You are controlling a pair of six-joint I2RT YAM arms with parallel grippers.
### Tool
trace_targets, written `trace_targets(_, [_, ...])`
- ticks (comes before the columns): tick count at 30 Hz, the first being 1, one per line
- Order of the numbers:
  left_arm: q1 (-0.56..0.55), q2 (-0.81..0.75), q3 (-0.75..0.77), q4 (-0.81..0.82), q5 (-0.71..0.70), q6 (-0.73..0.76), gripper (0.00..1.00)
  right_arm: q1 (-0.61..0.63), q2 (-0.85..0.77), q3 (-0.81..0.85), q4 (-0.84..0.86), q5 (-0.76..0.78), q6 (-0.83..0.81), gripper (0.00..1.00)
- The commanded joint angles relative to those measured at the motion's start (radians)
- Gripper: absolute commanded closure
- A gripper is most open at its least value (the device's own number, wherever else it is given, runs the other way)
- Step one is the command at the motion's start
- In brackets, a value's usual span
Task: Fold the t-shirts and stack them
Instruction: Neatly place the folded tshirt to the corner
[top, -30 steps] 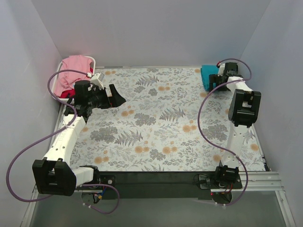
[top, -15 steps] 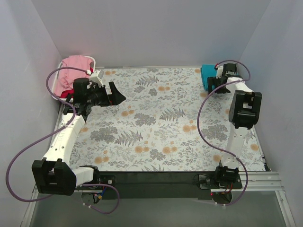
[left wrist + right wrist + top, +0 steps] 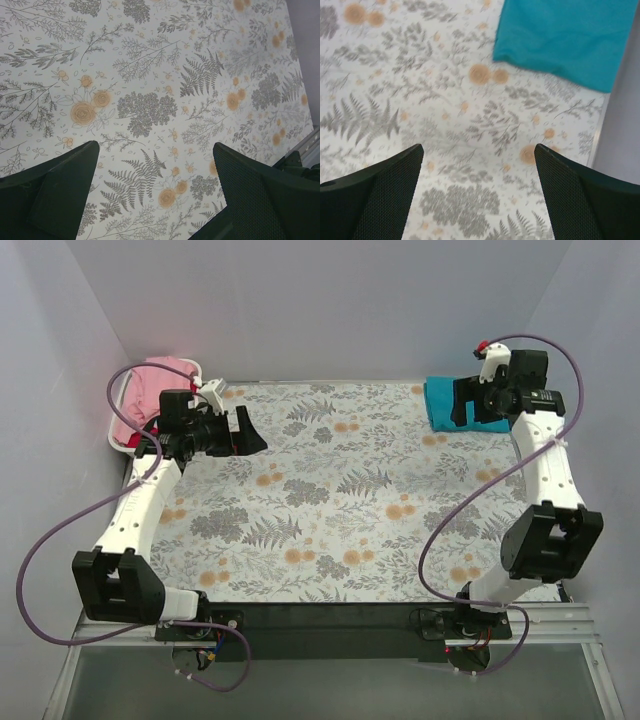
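Observation:
A teal t-shirt (image 3: 440, 402) lies folded into a small rectangle at the table's far right corner; it also fills the top right of the right wrist view (image 3: 565, 35). My right gripper (image 3: 470, 408) hovers above its near-left edge, open and empty (image 3: 477, 147). A pink t-shirt (image 3: 160, 375) lies bunched in the white basket (image 3: 118, 425) at the far left. Just right of the basket, my left gripper (image 3: 250, 432) hangs over the floral cloth, its jaws wide apart with nothing between them (image 3: 155, 147).
A floral tablecloth (image 3: 340, 500) covers the table. Grey walls close in on the left, back and right, and the right wall (image 3: 625, 135) stands right beside the teal t-shirt. Purple cables loop from both arms.
My right arm has lifted and stretched out, so its gripper now hangs higher above the teal t-shirt. The left gripper has shifted slightly toward the back. Both stayed open.

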Motion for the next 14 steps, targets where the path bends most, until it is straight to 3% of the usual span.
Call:
trace_targets(1, [0.007,-0.010,0.039,-0.113,0.020,0.083,0.02,0.001,-0.109,-0.117,-0.162,-0.120,-0.026,0.02])
trace_targets(9, [0.005,-0.132,-0.176,-0.067,-0.083,0.087,0.02,0.001,-0.436,-0.485,-0.191,-0.186,-0.081,0.02])
trace_targets(14, [0.005,-0.189,-0.248,-0.072,-0.120,0.087,0.02,0.003,-0.515,-0.560,-0.185,-0.196,-0.079,0.02])
